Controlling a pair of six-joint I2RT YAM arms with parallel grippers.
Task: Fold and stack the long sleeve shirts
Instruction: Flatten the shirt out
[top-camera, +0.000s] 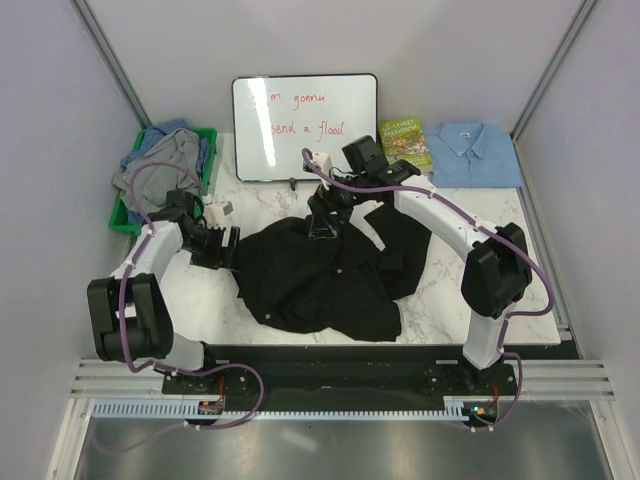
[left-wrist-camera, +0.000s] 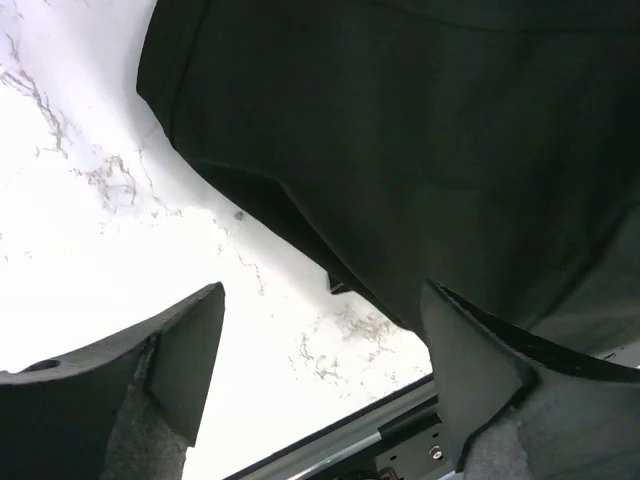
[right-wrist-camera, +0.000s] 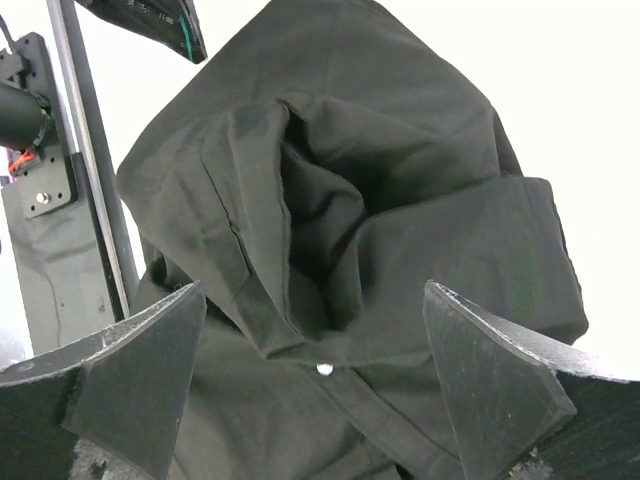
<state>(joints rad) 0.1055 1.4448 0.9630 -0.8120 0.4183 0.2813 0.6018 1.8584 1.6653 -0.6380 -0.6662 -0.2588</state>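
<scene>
A plain black long sleeve shirt (top-camera: 325, 280) lies crumpled in the middle of the marble table (top-camera: 440, 285). My left gripper (top-camera: 215, 247) hovers open at the shirt's left edge. In the left wrist view the black shirt (left-wrist-camera: 400, 150) fills the upper right, and the left gripper (left-wrist-camera: 325, 340) has bare marble between its fingers (left-wrist-camera: 190, 350). My right gripper (top-camera: 325, 225) stands open over the shirt's far edge. In the right wrist view the right gripper (right-wrist-camera: 315, 360) straddles a bunched fold of black shirt (right-wrist-camera: 330, 200) beside a pale button (right-wrist-camera: 323, 369). A light blue collared shirt (top-camera: 478, 153) lies folded at the back right.
A green bin (top-camera: 124, 217) at the back left holds grey and blue shirts (top-camera: 165, 160). A whiteboard (top-camera: 305, 128) leans at the back, with a green-covered book (top-camera: 405, 143) to its right. The table's near edge rail (left-wrist-camera: 330, 440) runs well clear of the left gripper.
</scene>
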